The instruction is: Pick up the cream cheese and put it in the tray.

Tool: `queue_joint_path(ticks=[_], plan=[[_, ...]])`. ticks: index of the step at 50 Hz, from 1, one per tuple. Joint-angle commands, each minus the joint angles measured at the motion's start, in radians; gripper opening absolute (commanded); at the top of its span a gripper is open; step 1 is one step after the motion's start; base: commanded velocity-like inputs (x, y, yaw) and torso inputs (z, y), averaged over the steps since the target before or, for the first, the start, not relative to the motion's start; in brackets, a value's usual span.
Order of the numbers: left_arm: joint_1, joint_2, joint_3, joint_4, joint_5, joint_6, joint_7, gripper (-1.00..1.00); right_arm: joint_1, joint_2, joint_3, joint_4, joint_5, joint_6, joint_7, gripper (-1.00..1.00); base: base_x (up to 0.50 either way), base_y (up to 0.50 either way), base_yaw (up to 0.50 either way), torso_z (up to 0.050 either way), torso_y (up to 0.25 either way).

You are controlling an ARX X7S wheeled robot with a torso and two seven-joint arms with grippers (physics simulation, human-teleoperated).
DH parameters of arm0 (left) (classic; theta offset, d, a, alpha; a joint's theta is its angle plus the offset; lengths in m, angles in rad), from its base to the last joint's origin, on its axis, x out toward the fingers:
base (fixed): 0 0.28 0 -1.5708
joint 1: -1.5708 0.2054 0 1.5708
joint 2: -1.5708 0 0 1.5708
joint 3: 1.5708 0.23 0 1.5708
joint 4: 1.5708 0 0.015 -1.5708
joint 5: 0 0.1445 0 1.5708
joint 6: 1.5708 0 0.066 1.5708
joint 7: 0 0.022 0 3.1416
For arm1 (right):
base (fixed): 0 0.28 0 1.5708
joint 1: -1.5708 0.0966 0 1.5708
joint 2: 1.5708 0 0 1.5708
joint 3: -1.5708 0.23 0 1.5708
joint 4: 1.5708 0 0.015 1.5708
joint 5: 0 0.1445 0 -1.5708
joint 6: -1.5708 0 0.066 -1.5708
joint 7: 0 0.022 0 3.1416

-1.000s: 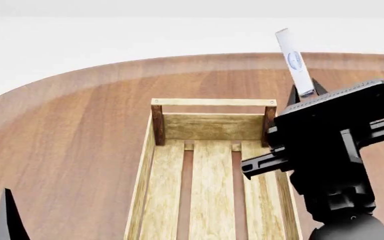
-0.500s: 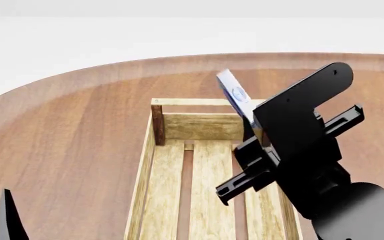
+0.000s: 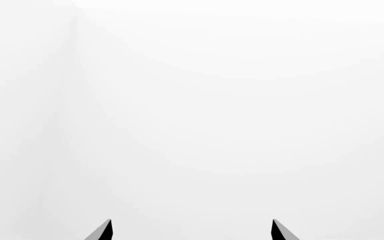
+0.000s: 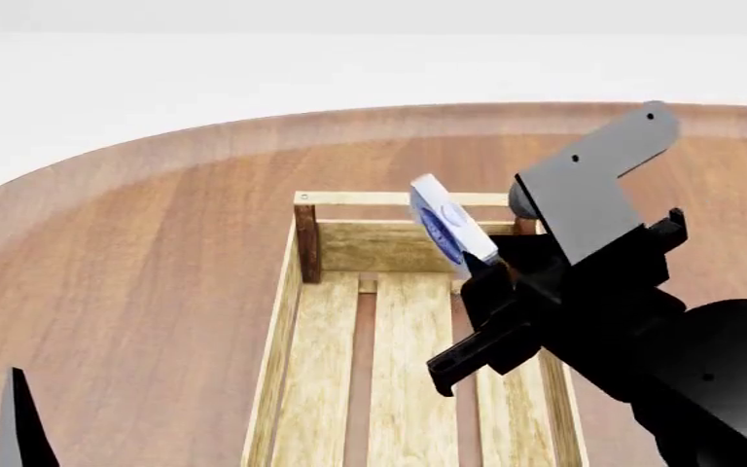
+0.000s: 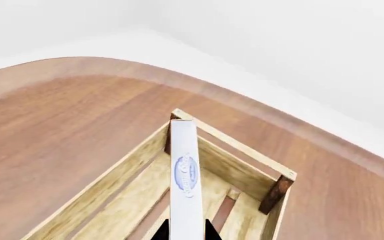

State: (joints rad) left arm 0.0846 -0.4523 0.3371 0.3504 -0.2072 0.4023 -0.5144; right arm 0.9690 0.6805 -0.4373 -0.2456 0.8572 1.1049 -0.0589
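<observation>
The cream cheese [image 4: 443, 222] is a flat white box with a dark blue oval logo. My right gripper [image 4: 484, 265] is shut on its lower end and holds it tilted in the air above the far end of the tray [image 4: 299, 292], a long pale-wood crate with dark brown corner posts. In the right wrist view the box [image 5: 184, 175] stands edge-on between the two dark fingertips [image 5: 209, 231], over the tray [image 5: 105, 185] and its slatted bottom. My left gripper [image 3: 190, 232] shows two separated tips against blank white; one tip shows low at the left in the head view [image 4: 17, 418].
The tray rests on a large round brown wooden table [image 4: 140, 253] whose curved far edge meets a white background. A top rail [image 4: 400, 199] spans the tray's far end. The black right arm [image 4: 659, 341] covers the tray's right side.
My right gripper has swung left with the cream cheese, from right of the tray's far corner to above its far end. The box has tipped further over. The left gripper has stayed still.
</observation>
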Motion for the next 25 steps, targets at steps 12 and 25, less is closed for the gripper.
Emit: queue_joint_path(ticks=[12,25], plan=[[-0.002,-0.002,0.002,-0.001,0.001,0.001,-0.003,1.0,0.126,-0.072,-0.09,0.241,-0.015,0.116,-0.073,-1.0,0.0,0.0,0.0,0.0,0.001],[0.001,-0.004,0.002,0.003,0.0,0.002,-0.006,1.0,0.161,-0.091,-0.137,0.286,-0.034,0.134,-0.087,-1.0,0.0,0.0,0.0,0.0,0.0]])
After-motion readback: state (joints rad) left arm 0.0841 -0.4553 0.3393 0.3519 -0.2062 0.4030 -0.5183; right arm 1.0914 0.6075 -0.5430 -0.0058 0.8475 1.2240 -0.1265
